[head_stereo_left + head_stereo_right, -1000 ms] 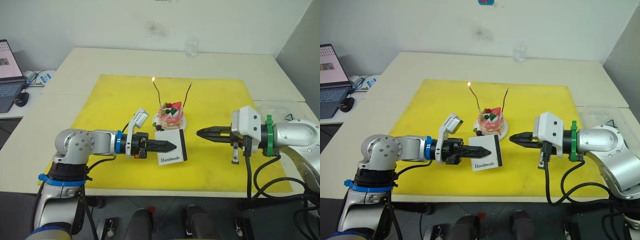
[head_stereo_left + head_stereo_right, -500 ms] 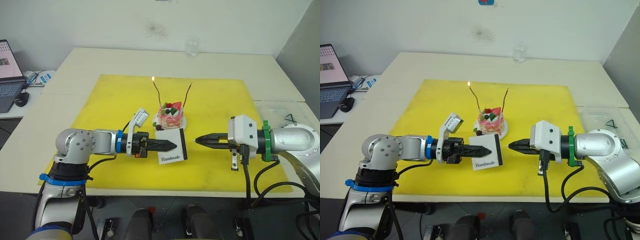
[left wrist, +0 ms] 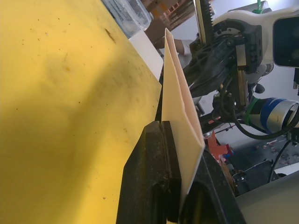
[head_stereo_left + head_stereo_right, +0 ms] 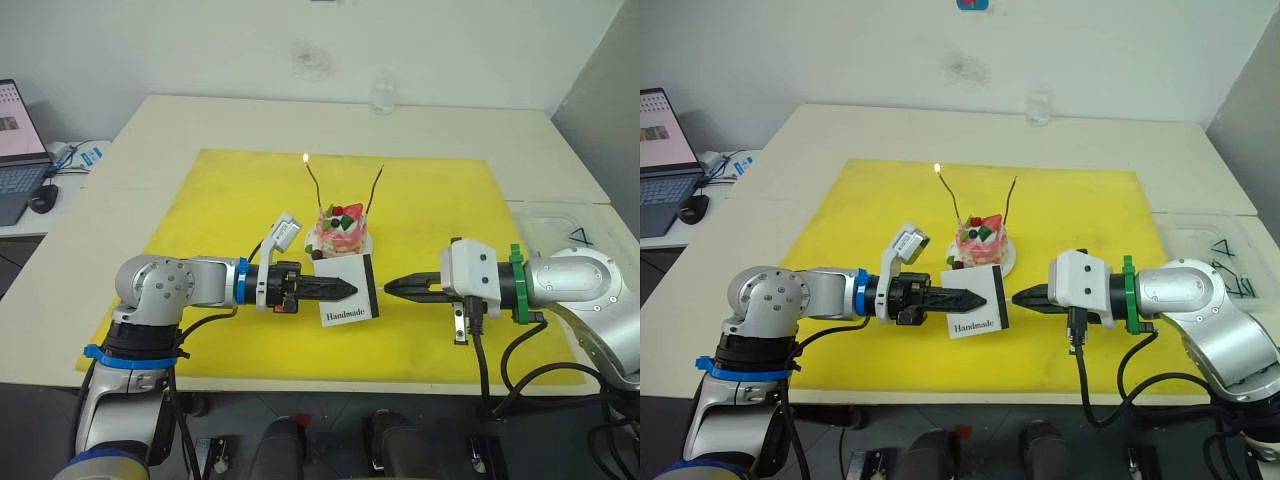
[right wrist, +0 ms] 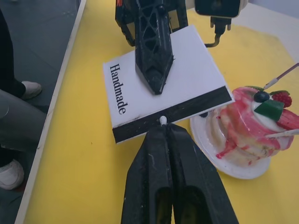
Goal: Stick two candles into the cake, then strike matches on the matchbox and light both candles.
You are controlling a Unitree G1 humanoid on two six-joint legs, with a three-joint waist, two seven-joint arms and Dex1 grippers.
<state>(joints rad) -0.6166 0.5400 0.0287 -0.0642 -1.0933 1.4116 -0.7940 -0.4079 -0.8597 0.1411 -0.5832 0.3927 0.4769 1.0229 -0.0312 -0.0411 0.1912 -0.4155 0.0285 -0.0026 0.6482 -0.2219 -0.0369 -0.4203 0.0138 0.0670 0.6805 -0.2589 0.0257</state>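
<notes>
left arm: i have it reaching in low from my left, forearm roughly level, left gripper (image 4: 345, 291) with fingers clamped on the matchbox (image 4: 347, 289), holding it off the mat. right arm: reaching in level from the opposite side, right gripper (image 4: 391, 285) pinched tight on a match (image 5: 162, 120), its pale tip against the box's black strip.
</notes>
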